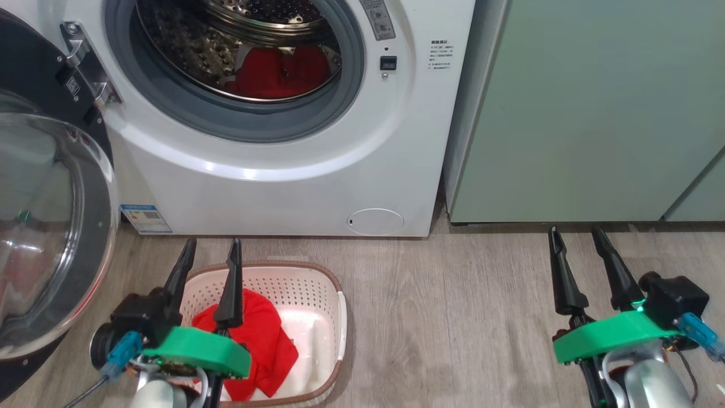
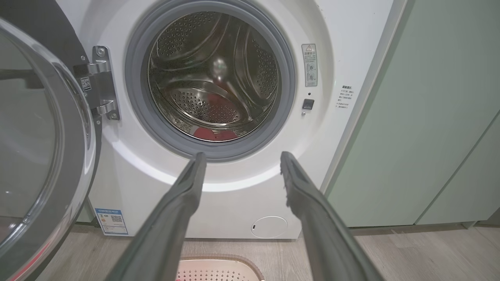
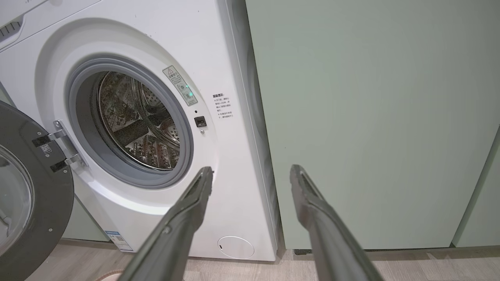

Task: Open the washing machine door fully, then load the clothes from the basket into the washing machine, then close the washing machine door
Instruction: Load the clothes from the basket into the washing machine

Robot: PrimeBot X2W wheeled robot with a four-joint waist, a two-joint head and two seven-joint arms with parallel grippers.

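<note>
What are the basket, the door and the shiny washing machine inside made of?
The basket looks like smooth cream plastic, with moulded rows of holes. The drum looks like polished steel: it mirrors light and is punched with holes. The door has a clear centre, probably glass, ringed in glossy black.

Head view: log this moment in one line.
door open | clothes in drum and basket | left hand open above basket | right hand open

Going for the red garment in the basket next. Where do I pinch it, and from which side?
Pinch the bunched fold near the middle of the red garment, coming straight down with the left gripper, which is open and nearest. The walls of the basket rise around the cloth and block a sideways approach. The heaped fold likely gives the fingers something to close on.
</note>
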